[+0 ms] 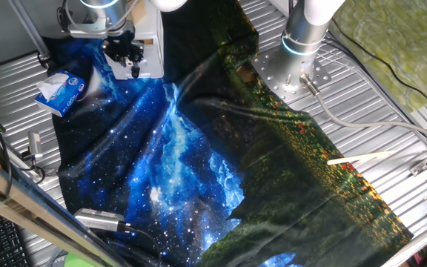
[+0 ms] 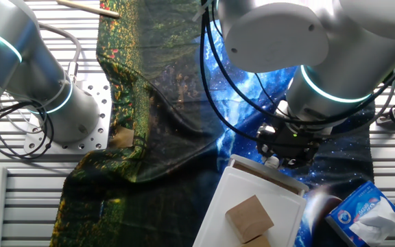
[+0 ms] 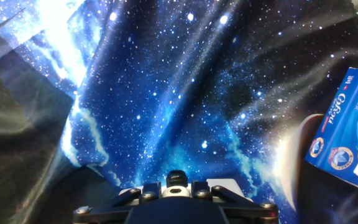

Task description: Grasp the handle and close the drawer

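Note:
The white drawer (image 2: 242,184) stands on the starry blue cloth, with a thin tan strip showing along its front edge. It also shows at the top of one fixed view (image 1: 151,41), and its white front shows in the hand view (image 3: 221,185). My gripper (image 2: 278,159) is right at the drawer front, and it also shows in one fixed view (image 1: 130,68). In the hand view the gripper (image 3: 178,186) is shut on the small round white handle (image 3: 178,191), which sits between the two dark fingers.
A blue-and-white tissue packet (image 1: 60,90) lies close beside the drawer, and shows in the other fixed view (image 2: 362,214) and in the hand view (image 3: 347,134). Two tan blocks (image 2: 249,218) rest on the white unit. A second arm's base (image 1: 302,37) stands on the far side. A wooden stick (image 1: 362,157) lies on the metal table.

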Action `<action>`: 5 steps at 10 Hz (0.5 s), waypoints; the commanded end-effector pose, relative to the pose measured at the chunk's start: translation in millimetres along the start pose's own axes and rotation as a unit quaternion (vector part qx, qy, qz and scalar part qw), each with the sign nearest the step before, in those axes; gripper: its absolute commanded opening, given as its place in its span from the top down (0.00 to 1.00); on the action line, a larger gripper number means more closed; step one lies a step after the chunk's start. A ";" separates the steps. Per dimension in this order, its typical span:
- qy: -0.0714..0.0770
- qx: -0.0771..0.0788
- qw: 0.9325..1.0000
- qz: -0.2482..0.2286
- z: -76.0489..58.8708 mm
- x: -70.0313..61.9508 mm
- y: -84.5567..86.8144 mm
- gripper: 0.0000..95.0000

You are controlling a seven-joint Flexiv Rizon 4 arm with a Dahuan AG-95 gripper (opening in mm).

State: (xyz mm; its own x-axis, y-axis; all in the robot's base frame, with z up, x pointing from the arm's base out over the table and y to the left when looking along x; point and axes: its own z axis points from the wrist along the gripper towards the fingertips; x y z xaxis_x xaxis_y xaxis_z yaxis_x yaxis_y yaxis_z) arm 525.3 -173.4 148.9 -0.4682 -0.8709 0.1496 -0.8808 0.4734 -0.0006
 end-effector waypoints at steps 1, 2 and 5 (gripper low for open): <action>0.001 0.001 1.000 -0.003 -0.3 2.2 0.9 1.00; -0.001 0.002 1.000 -0.004 1.4 2.9 1.3 1.00; -0.001 0.003 1.000 -0.005 1.2 6.7 2.3 1.00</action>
State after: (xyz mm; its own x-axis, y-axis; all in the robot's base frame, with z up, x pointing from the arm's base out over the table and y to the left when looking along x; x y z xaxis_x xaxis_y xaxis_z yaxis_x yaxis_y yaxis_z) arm 519.3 -179.3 149.4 -0.4566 -0.8772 0.1485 -0.8873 0.4611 -0.0046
